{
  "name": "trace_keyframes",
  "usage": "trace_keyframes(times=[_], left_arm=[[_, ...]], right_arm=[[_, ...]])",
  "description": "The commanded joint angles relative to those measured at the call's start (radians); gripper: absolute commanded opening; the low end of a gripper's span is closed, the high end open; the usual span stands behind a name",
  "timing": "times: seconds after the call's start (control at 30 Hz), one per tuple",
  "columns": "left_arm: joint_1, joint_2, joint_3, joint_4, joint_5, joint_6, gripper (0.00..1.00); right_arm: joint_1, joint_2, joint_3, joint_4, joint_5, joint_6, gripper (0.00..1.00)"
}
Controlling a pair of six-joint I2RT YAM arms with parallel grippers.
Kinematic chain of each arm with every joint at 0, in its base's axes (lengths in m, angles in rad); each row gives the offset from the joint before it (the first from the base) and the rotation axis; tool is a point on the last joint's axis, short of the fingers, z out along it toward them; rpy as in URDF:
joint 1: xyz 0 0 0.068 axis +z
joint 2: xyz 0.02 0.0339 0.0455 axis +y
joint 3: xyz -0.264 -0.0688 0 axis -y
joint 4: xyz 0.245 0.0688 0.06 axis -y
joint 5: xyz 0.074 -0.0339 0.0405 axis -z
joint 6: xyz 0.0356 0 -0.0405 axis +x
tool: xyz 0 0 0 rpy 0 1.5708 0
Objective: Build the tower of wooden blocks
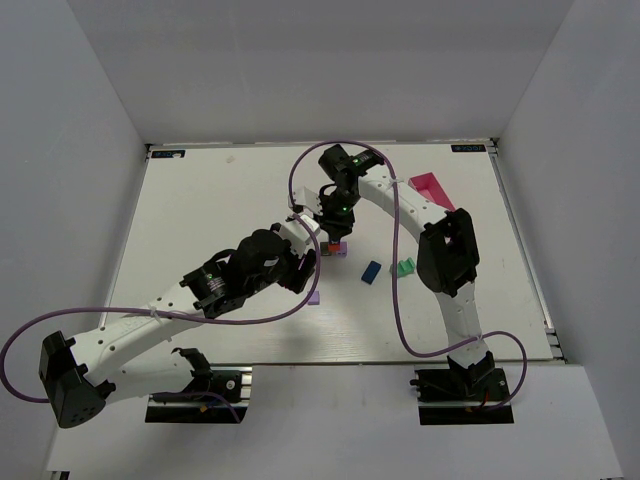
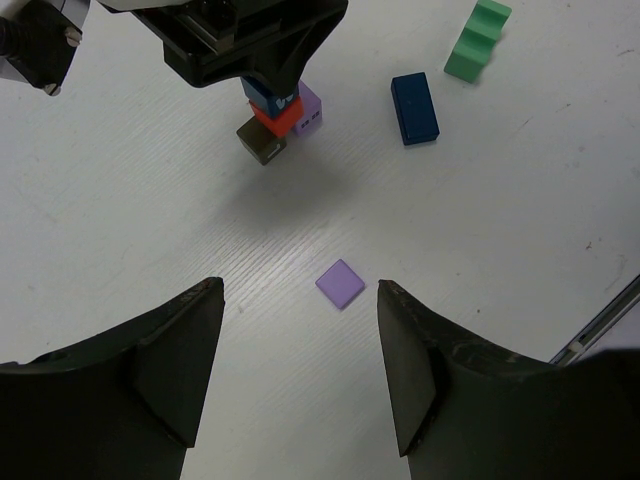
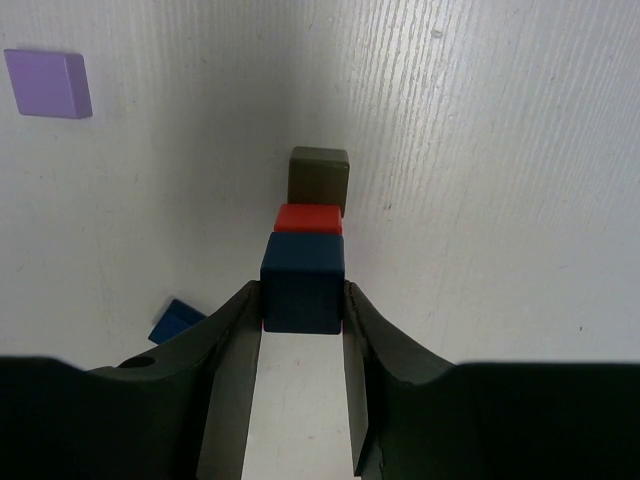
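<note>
Presently, right gripper [image 3: 303, 300] clamped on blue cube [image 3: 302, 268], atop red cube [image 3: 308, 218] of tower [image 2: 272, 118], grey block [image 3: 319, 175] at base, left gripper [image 2: 300, 288] fingers apart, empty, lilac tile [image 2: 340, 284] at seven o'clock of tower.

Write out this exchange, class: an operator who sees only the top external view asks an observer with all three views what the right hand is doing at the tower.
Operator: Is the right hand holding anything?
Observer: Yes. The right wrist view shows it shut on a dark blue block.
Operator: What sits under that block?
Observer: The left wrist view shows a red block directly beneath it, stacked on a dark grey block.
</note>
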Motion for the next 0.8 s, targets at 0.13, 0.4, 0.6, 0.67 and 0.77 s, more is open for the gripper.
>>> trace_keyframes(times=[0.13,0.4,0.6,0.67,0.77], left_arm=[[0.004,-0.025,-0.007,0.017,0.015,0.009,0.73],[0.004,-0.025,-0.007,0.017,0.015,0.009,0.73],[0.004,-0.034,-0.007,0.017,0.015,0.009,0.73],[0.004,-0.035,-0.007,0.017,0.015,0.009,0.73],[0.004,-0.035,-0.007,0.017,0.015,0.009,0.73]], right_arm=[[0.007,0.013,0.041,-0.015,0.003,0.01,0.23],[0.008,0.019,0.041,-0.016,0.006,0.011,0.25],[0.011,0.02,0.044,-0.013,0.006,0.014,0.26],[0.009,0.017,0.041,-0.012,0.005,0.016,0.26],[0.009,0.019,0.043,-0.01,0.006,0.017,0.26]])
